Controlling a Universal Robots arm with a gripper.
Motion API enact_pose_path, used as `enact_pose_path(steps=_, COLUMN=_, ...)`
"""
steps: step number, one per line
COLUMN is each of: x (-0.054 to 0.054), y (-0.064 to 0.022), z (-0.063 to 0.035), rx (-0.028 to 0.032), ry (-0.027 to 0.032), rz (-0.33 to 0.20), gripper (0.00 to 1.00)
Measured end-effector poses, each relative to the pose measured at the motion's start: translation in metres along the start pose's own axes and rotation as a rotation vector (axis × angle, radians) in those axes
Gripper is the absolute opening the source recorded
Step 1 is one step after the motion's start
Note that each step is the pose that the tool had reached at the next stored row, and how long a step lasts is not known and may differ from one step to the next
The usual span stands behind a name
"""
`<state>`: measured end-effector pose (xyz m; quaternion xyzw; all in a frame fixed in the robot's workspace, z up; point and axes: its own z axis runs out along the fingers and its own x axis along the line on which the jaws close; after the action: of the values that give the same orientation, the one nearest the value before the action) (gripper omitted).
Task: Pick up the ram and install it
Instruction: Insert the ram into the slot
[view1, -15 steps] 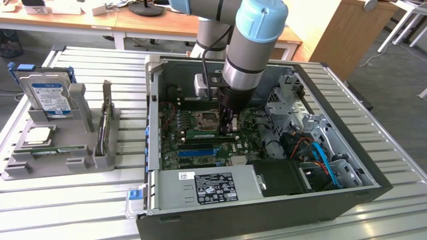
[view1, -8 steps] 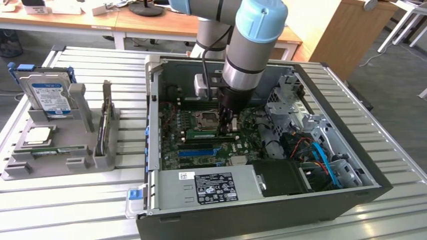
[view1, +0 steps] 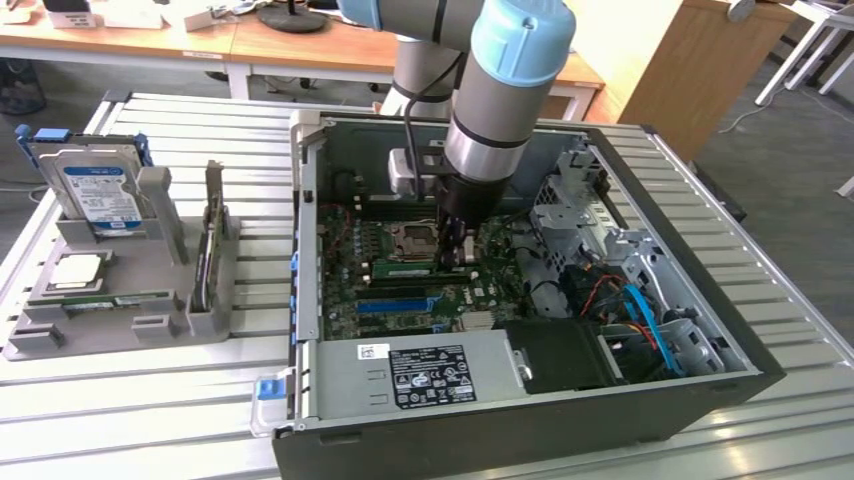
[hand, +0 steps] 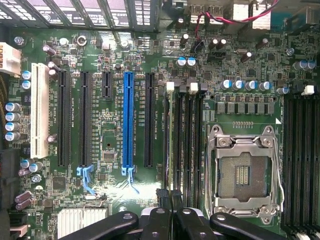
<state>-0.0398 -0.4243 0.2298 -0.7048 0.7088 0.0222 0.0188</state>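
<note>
Ram (view1: 400, 268) stands edgewise at a slot on the motherboard (hand: 107, 145), centre frame, pinched by the tool (view1: 461, 260), fingers (hand: 160, 212) nearly closed; pickup done, seating looks unfinished.

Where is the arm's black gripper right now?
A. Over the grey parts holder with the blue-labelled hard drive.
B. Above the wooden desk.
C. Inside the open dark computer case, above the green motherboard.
C: the black gripper sits inside the open dark computer case, over the green motherboard, beside the silver-framed processor socket.
</note>
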Motion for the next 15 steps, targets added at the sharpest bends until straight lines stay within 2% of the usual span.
enact_pose_path(steps=15, x=0.0001, y=-0.0001, z=0.0007, rx=-0.0006, ry=0.0002, rz=-0.004, gripper=0.12)
